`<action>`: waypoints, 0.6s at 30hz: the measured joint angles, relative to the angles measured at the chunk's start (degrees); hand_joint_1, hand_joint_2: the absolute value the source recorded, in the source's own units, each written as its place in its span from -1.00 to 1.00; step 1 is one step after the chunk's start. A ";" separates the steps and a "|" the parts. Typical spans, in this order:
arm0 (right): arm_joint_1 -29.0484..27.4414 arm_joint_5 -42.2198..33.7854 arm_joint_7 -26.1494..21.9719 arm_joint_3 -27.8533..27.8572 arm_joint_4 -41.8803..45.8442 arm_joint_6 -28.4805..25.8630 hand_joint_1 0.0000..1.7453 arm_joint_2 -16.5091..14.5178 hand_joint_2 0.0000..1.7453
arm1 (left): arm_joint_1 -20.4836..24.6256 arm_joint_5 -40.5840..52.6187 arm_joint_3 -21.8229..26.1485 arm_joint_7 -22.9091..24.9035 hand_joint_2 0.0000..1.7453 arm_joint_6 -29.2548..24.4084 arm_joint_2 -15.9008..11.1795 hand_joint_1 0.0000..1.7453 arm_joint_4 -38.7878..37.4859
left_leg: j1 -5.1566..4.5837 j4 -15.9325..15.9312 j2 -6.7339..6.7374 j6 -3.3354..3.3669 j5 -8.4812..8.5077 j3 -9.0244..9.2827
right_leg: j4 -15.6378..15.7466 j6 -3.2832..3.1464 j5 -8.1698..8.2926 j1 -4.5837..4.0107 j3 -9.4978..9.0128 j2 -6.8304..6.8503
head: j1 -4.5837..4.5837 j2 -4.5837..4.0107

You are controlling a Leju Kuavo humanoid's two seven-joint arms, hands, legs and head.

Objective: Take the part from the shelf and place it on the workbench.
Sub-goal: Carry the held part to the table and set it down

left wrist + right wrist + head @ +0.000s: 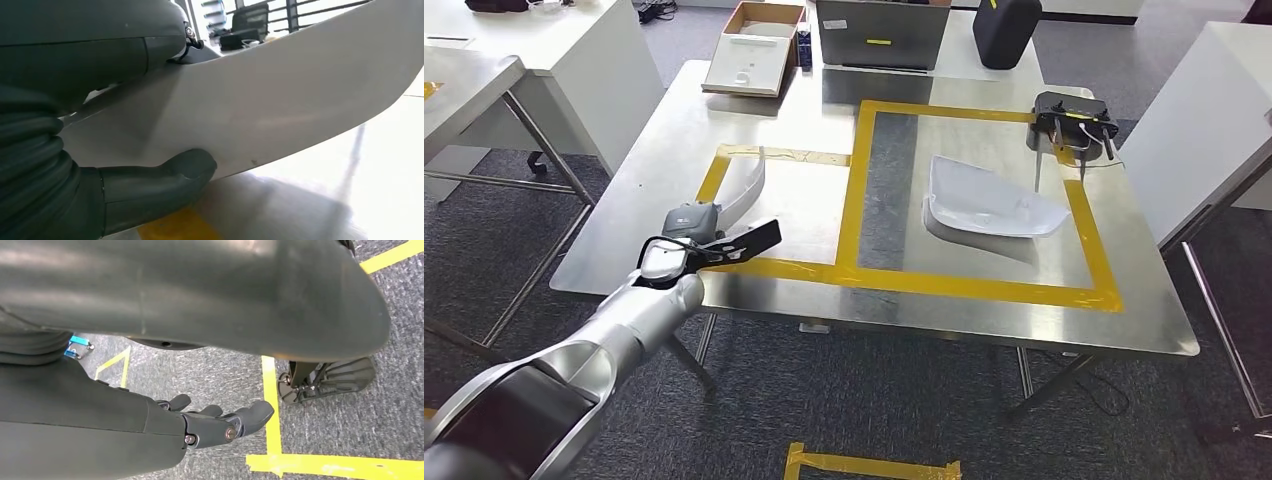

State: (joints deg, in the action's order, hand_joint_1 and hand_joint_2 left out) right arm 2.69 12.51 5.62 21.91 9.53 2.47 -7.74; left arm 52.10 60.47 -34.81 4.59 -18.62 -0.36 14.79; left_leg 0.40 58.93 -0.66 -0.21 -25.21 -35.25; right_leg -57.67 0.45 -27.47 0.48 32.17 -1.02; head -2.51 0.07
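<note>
Two white curved plastic parts are on the stainless-steel counter (754,290). One curved white plastic part (746,188) stands on edge inside the smaller of the two yellow-tape rectangles, at the counter's left front, and the left hand (699,238) grips it, thumb (165,181) pressed against one face and the other fingers against the opposite face. The second white moulded part (984,200) lies flat inside the larger yellow-tape rectangle (984,285), well apart from the first. One black device with thin legs (1069,118) stands at that rectangle's far right corner. One open cardboard box (756,50) sits at the far edge. The right hand (220,422) hangs above the grey carpet floor (225,375), fingers loosely apart, holding nothing.
</note>
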 joint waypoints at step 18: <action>-0.15 0.10 -0.73 -0.01 0.00 -0.66 -1.00 -0.38 -1.00 | -0.30 -5.76 1.06 -8.04 -1.00 -20.98 -2.54 -1.00 -0.02 | -0.01 0.00 -0.13 0.00 0.01 0.01 | -0.03 -0.08 -0.05 0.02 -0.02 0.06 | -0.01 0.01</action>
State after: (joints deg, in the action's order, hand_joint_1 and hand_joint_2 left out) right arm 2.53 12.61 4.88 21.90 9.53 1.81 -8.11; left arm 51.80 54.71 -33.75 -3.45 -39.60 -2.90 14.77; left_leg 0.39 58.93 -0.79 -0.21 -25.21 -35.23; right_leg -57.70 0.37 -27.52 0.49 32.14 -0.96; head -2.52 0.07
